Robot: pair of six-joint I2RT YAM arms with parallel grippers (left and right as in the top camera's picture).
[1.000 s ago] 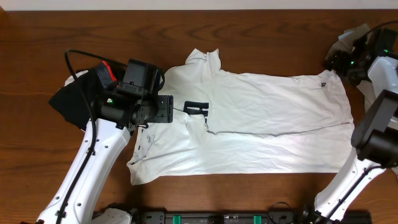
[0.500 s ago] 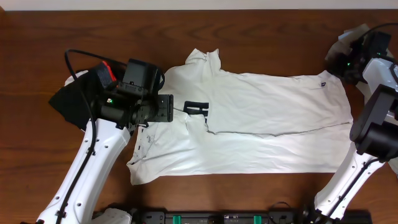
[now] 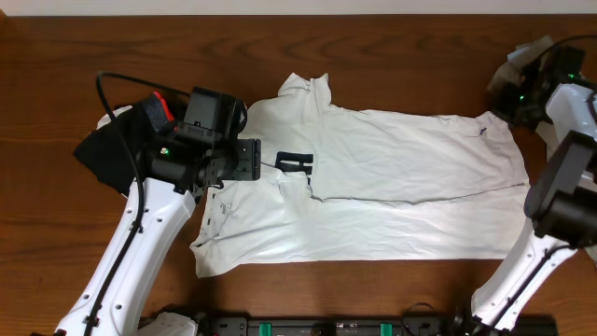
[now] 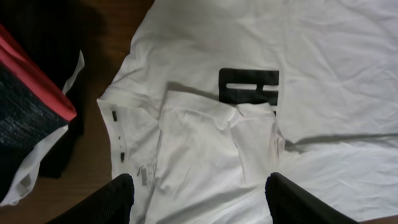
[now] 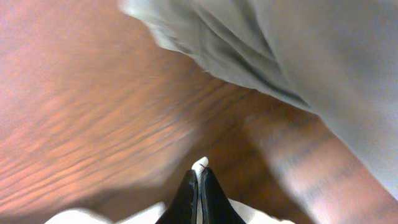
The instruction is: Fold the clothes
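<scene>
Already partly folded, the work seems to be at the stage of gathering the shirt's far edge for the next fold. At the far left a black garment [image 3: 110, 154] with a red-edged waistband [image 4: 43, 87] lies bunched on the table [image 3: 56, 56], just beside the shirt. The left gripper [image 4: 199, 202] hovers over the shirt's left end, fingers wide apart and holding nothing. Below it a sleeve flap lies turned in next to the dark lettering [image 4: 249, 87]. The white T-shirt [image 3: 401, 177] lies spread sideways across the middle of the table, with a long crease running along its lower half. At its upper right corner the right gripper [image 5: 199, 186] has its fingers pressed together, with a sliver of white cloth at the tips, so I judge it clamped on the shirt's hem. A khaki-grey garment [image 5: 280, 56] lies close behind. The next move probably calls for carrying that corner leftward over the body without dragging the khaki piece along, while the left gripper either pins or takes the matching edge.
</scene>
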